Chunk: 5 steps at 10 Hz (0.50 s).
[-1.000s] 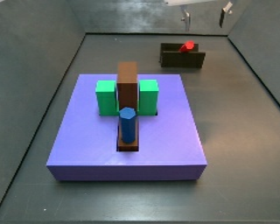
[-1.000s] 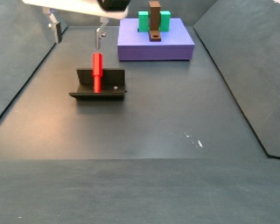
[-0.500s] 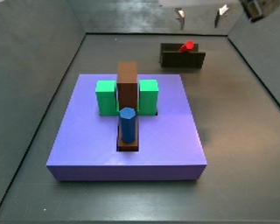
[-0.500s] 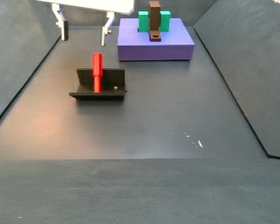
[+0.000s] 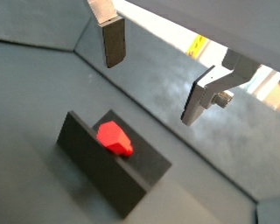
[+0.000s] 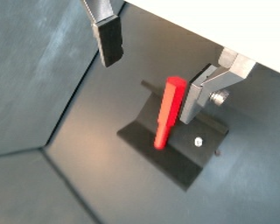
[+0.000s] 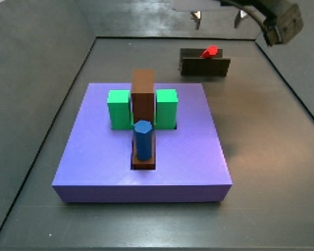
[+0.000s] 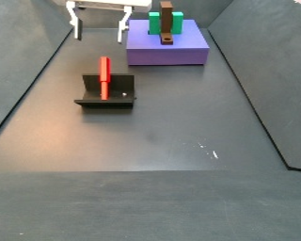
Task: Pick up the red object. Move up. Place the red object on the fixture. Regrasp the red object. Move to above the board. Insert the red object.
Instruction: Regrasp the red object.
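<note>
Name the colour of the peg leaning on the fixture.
Bright red; the peg on the fixture shows best in a side view.

No readable text, labels or numbers, gripper (image 8: pixel 101 21) raised above fixture (image 8: pixel 106 94), jaws apart, unmarked

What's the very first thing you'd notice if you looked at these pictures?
The bright red object leans on the dark fixture on the grey floor. Next comes the big purple board carrying green blocks, a brown block and a blue peg. The gripper hangs open and empty above the fixture.
</note>
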{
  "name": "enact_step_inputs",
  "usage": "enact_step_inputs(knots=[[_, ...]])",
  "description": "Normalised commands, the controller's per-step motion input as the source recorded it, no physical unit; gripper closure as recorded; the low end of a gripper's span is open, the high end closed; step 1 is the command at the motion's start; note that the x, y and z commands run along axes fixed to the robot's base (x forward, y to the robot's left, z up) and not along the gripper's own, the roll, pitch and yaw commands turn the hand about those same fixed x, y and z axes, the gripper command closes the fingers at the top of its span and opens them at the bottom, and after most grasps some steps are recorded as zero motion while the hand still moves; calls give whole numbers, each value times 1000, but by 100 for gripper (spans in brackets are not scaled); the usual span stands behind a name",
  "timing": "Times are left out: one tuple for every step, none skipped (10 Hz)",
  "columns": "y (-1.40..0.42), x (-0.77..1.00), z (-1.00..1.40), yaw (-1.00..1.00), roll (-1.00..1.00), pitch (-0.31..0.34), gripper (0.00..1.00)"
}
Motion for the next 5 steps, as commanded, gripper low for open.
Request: enact_step_inputs(knots=[[0,389,-166,554,937,131,0],[0,446,-163,569,646,57,0],[0,420,-220,549,634,43,0],[0,377,-237,500,506,0,0],[0,9,0,0,123,0,0]])
